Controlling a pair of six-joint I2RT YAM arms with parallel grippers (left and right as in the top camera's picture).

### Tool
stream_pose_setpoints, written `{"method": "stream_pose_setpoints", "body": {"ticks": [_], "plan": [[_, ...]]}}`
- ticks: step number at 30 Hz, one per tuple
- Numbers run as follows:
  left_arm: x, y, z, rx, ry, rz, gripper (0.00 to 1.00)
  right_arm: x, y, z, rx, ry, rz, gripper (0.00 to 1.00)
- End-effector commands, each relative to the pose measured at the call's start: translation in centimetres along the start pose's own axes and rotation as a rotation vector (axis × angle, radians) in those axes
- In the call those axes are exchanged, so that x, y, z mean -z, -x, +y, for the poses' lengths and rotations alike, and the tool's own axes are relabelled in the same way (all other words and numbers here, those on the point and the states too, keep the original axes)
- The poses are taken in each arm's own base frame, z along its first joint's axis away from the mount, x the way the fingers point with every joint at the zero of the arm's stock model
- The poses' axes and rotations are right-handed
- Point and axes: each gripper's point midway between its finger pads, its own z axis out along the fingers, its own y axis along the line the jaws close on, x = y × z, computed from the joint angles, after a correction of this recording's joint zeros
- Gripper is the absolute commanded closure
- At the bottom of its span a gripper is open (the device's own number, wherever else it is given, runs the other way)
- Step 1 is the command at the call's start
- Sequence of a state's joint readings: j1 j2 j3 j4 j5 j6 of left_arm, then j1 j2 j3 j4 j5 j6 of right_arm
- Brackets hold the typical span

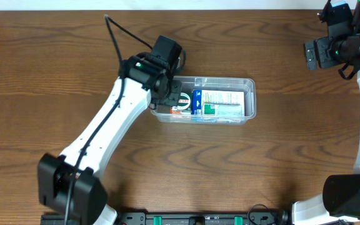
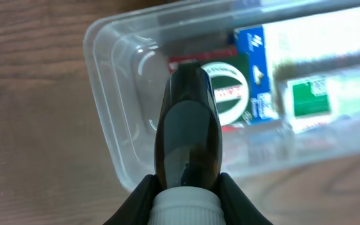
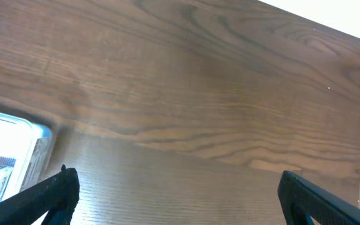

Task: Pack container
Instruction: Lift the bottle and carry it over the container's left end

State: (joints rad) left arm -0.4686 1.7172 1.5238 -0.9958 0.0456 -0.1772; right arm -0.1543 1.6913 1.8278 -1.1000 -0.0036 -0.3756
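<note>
A clear container [image 1: 252,94] is sitting near the middle of a wooden counter [image 1: 49,56], with a few small boxes [image 1: 222,104] lying inside toward its right. The left tool [image 2: 186,203] is clenching a dark bottle [image 2: 187,131] near its white cap [image 2: 186,207] and hanging over the container's left end, the bottle's tip above a round-label packet [image 2: 229,87]. The right tool [image 3: 179,199] is gaping wide, grasping nothing, well apart near the counter's far corner. To do this well, the bottle probably needs lowering into the bare left end, inside the rim and clear of the packet, before releasing.
</note>
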Motion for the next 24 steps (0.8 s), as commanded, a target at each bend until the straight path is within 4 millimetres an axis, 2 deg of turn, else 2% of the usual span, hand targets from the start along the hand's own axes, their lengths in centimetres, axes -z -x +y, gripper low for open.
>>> {"method": "stream_pose_setpoints", "body": {"ticks": [1, 4, 11, 24], "plan": [[0.0, 1.2, 0.9, 0.048, 0.064, -0.037, 0.76, 0.1, 0.0, -0.1, -0.012, -0.002, -0.001, 0.01], [-0.4, 1.5, 1.7, 0.073, 0.106, -0.045, 0.76, 0.1, -0.1, -0.1, -0.012, -0.002, -0.001, 0.01], [-0.5, 1.8, 2.0, 0.099, 0.123, -0.062, 0.76, 0.1, 0.0, -0.1, -0.012, -0.002, -0.001, 0.01], [-2.1, 0.8, 2.4, 0.17, 0.152, -0.003, 0.76, 0.1, 0.0, -0.1, -0.012, -0.002, -0.001, 0.01]]}}
